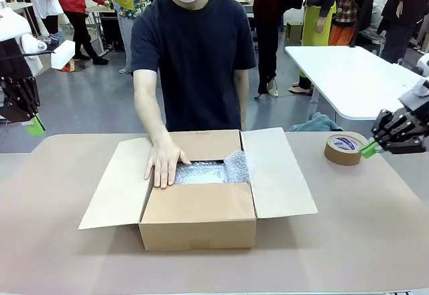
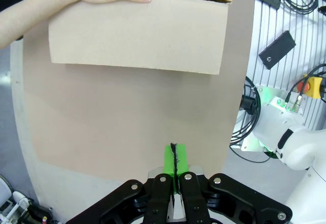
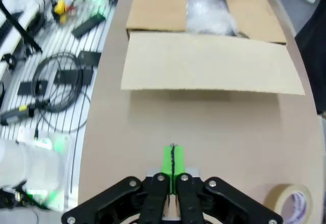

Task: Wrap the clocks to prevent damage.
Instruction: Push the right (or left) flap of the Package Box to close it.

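Observation:
An open cardboard box (image 1: 198, 218) stands mid-table with its flaps spread. Bubble wrap (image 1: 211, 171) fills its inside, and no clocks are visible; whatever lies under the wrap is hidden. The person's hand (image 1: 164, 164) rests flat on the box's near left part, touching the wrap. My left gripper (image 1: 35, 126) hangs shut and empty above the table's far left edge, well away from the box. In the left wrist view the gripper (image 2: 174, 159) points toward the box's left flap (image 2: 137, 35). My right gripper (image 1: 369, 149) is shut and empty beside a roll of brown tape (image 1: 344, 149). In the right wrist view the gripper (image 3: 173, 158) faces the right flap (image 3: 211, 63) and the bubble wrap (image 3: 206, 15).
The tape roll (image 3: 291, 203) lies on the table at the right, just left of my right gripper. Bare tabletop (image 1: 348, 241) surrounds the box. A white table (image 1: 355, 77) and standing people are behind the person. Cables and equipment (image 3: 56, 91) lie off the table's edge.

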{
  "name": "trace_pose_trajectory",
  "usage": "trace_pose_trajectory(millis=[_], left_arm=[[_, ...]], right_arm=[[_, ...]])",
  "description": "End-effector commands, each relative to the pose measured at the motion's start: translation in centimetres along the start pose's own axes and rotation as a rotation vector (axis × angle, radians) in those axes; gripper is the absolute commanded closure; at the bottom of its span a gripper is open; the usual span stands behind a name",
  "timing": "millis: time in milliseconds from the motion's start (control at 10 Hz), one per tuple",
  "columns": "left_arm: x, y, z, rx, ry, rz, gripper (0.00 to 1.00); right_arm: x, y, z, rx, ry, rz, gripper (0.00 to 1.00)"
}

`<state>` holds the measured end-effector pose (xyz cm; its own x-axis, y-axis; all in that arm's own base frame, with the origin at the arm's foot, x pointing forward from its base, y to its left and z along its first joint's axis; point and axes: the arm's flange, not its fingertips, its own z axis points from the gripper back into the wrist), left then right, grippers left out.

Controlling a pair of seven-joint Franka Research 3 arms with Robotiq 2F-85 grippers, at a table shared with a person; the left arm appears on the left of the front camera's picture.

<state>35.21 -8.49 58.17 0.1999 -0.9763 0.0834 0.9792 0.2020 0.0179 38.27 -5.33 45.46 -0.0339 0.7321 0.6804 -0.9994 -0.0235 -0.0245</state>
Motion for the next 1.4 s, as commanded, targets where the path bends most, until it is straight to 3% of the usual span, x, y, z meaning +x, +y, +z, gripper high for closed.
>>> trace_pose_trajectory(millis=[0,200,300,800,900,1000,1300], left_arm=[[-0.2,-0.1,0.0,-0.001,-0.004,-0.001,1.00],[-0.2,-0.1,0.0,-0.001,-0.004,-0.001,1.00],[-0.2,-0.1,0.0,-0.001,-0.004,-0.001,1.00],[-0.2,-0.1,0.0,-0.001,-0.004,-0.001,1.00],[-0.2,-0.1,0.0,-0.001,-0.004,-0.001,1.00],[-0.2,-0.1,0.0,-0.001,-0.004,-0.001,1.00],[-0.2,-0.1,0.0,-0.001,-0.004,-0.001,1.00]], right_arm=[[-1.0,-2.8,-2.5,0.033,-0.080,-0.097,0.99],[-2.4,-3.7,-5.3,0.010,-0.064,-0.194,0.99],[-2.3,-1.9,-3.6,0.025,-0.087,-0.118,0.99],[-2.3,-2.2,-3.6,0.021,-0.075,-0.146,0.99],[-3.0,-3.4,-4.9,0.016,-0.157,-0.085,0.99],[-3.9,-4.6,-6.3,0.011,-0.178,-0.069,0.99],[-6.8,-7.6,-11.0,0.006,-0.144,-0.143,0.99]])
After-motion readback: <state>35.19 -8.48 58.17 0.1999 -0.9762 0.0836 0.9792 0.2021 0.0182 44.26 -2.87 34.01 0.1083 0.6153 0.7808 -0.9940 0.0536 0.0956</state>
